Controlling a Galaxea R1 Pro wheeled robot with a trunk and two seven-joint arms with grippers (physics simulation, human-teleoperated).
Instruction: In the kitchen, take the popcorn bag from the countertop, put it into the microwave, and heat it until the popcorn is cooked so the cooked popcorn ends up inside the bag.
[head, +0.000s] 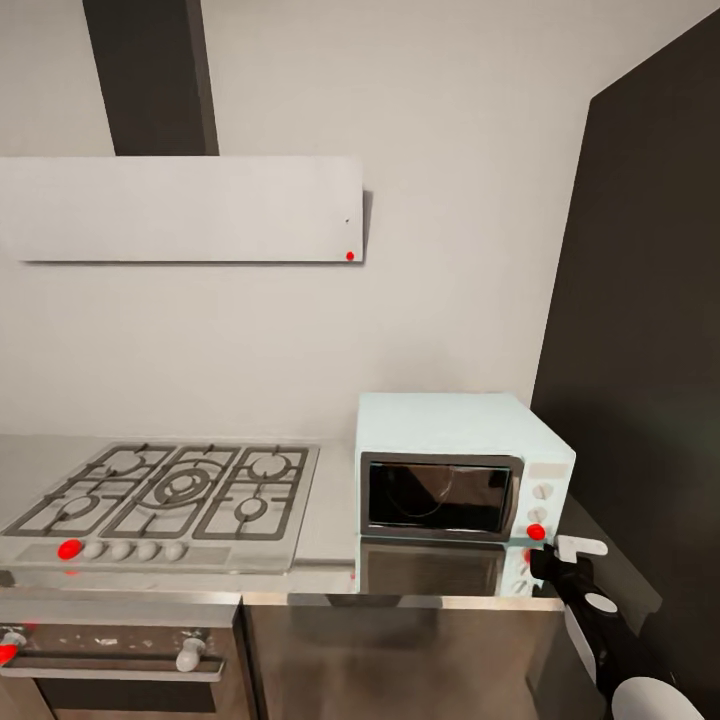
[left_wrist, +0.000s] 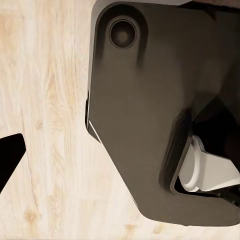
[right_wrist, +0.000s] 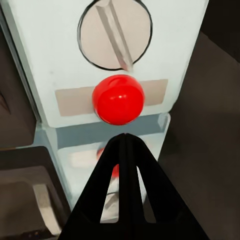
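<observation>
On the left part of the countertop (head: 330, 545), a grey brushed-metal slab with a shiny steel front edge, sits a gas hob (head: 165, 505) with dark cast grates and a row of pale round knobs along its near edge, one red dot among them. Below the front edge an oven front (head: 110, 650) shows with a bar handle and knobs. On the wall above hangs a flat pale rectangular hood (head: 180, 208) under a dark flue. Toward the countertop's right end stands the microwave (head: 462, 465), boxy and pale mint-blue, with its dark glass door closed, two round knobs on the side panel and a red dot (right_wrist: 118, 99) beneath them; its front mirrors in the metal surface. A tall dark panel (head: 640, 320) rises beside it at the right. The right gripper (right_wrist: 125, 145) reaches up from the lower right, its black fingers pressed together into a point just before the glossy red dot, under a ridged white knob (right_wrist: 115, 34). The left wrist view shows a dark robot body part (left_wrist: 150, 115) over light wooden floor (left_wrist: 45, 125); whether the left gripper (left_wrist: 7, 155) is spread or closed cannot be told.
</observation>
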